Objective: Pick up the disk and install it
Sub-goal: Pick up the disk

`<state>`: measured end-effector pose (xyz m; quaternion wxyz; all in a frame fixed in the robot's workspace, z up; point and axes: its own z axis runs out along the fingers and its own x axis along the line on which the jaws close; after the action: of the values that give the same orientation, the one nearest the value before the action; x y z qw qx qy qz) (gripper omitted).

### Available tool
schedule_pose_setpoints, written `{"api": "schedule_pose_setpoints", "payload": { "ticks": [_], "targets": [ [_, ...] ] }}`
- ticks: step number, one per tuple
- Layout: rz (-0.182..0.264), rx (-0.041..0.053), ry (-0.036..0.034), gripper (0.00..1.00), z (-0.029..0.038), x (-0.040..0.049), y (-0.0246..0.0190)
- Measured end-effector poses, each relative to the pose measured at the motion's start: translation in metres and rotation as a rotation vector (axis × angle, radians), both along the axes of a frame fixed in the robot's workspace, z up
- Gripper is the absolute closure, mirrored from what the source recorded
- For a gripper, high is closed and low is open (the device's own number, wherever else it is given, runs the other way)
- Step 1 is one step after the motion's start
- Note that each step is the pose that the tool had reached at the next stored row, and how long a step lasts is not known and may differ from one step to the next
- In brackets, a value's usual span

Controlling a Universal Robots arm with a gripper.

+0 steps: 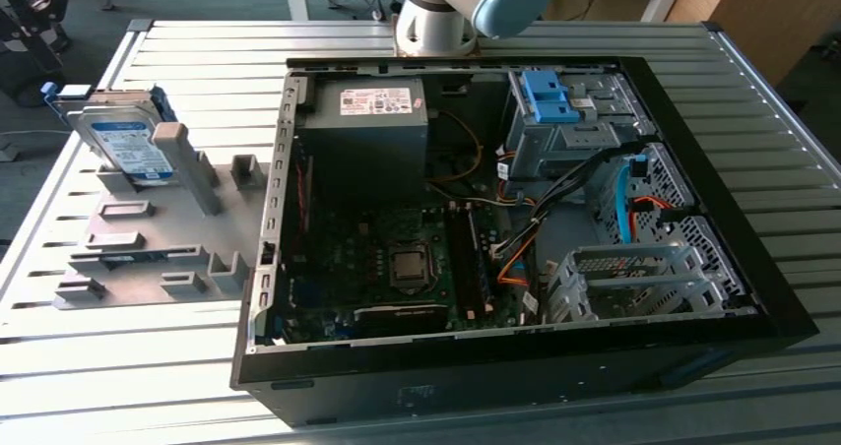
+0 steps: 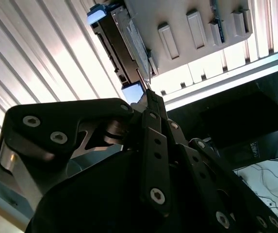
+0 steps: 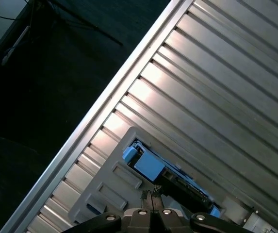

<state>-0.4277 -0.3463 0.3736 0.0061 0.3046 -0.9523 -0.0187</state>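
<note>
While disk [image 1: 121,138] stands tilted in grey rack [image 1: 145,238], gripper [image 3: 151,195] hangs a little above rack, fingers pressed together, holding nothing; pickup step not begun, grasp likely calls for spreading fingers first.

The fingers [image 2: 153,116] seem pressed together.

The scene is taken in by the exterior view from high up, angled down over the open computer case [image 1: 526,371] and the slatted table [image 1: 132,366], with the disk [image 1: 125,140] in its grey holder [image 1: 145,238] at the exterior view's left. Both wrist views are taken from just behind the gripper [image 2: 148,94] [image 3: 151,196], aimed along it towards the table. The disk, holder and table slats are shared by all three views; the dark floor [image 3: 32,97] past the table's edge is caught in the first wrist view
</note>
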Motion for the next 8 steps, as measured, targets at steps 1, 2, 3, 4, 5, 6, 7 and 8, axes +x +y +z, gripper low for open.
{"api": "schedule_pose_setpoints", "payload": {
  "ticks": [1,2,3,4,5,6,7,8],
  "targets": [
    [0.005,-0.0001,0.0,0.89,0.0,0.0,0.0],
    [0.011,-0.0001,0.0001,0.89,0.0,0.0,0.0],
    [0.016,0.0,0.0001,0.89,0.0,0.0,0.0],
    [0.021,0.0,0.0,0.89,0.0,0.0,0.0],
    [0.026,0.0,0.0,0.89,0.0,0.0,0.0],
    [0.031,-0.0001,0.0,0.89,0.0,0.0,0.0],
    [0.036,0.0,0.0,0.89,-0.0001,0.0,0.0],
    [0.042,-0.0001,0.0,0.89,-0.0001,0.0,0.0]
  ]
}}
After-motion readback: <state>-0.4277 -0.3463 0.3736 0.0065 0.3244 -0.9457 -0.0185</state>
